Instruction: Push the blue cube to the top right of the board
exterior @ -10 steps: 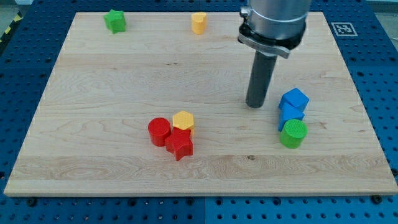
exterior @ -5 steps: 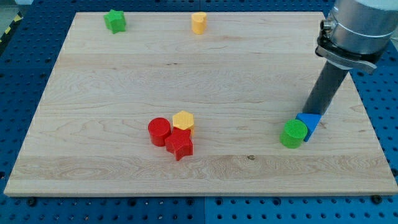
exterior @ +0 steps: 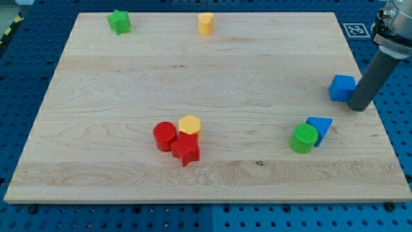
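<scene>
The blue cube [exterior: 342, 87] sits near the board's right edge, about halfway up. My tip [exterior: 358, 107] stands right next to it, at its lower right, touching or nearly touching its right side. The rod rises from the tip toward the view's top right corner. A blue triangular block [exterior: 320, 128] lies lower down to the left, against a green cylinder [exterior: 303, 138].
A red cylinder [exterior: 165, 136], a red star [exterior: 186, 151] and a yellow hexagon [exterior: 190, 125] cluster at lower middle. A green star [exterior: 119, 21] and a yellow cylinder [exterior: 205, 23] stand at the board's top edge. A marker tag [exterior: 356, 29] lies beyond the top right corner.
My rod swept from the board's middle to the right edge. The blue cube left the blue triangle and green cylinder and moved up and right.
</scene>
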Tool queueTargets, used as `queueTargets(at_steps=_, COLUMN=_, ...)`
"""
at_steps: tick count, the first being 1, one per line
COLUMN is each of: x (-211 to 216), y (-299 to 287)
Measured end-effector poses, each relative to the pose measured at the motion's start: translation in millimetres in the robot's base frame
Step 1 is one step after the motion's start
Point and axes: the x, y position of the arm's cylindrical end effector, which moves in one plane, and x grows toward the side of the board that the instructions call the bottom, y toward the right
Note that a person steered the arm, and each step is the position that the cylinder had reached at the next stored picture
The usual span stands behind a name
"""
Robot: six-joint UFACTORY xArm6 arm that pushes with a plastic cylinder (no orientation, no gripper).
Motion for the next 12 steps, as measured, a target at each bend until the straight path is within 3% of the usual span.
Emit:
queueTargets(at_steps=2, x=-42.6, y=-1.4)
queueTargets(at_steps=4, x=-41.2, y=-59.1)
queueTargets(at_steps=12, x=-210.2, y=-14.8)
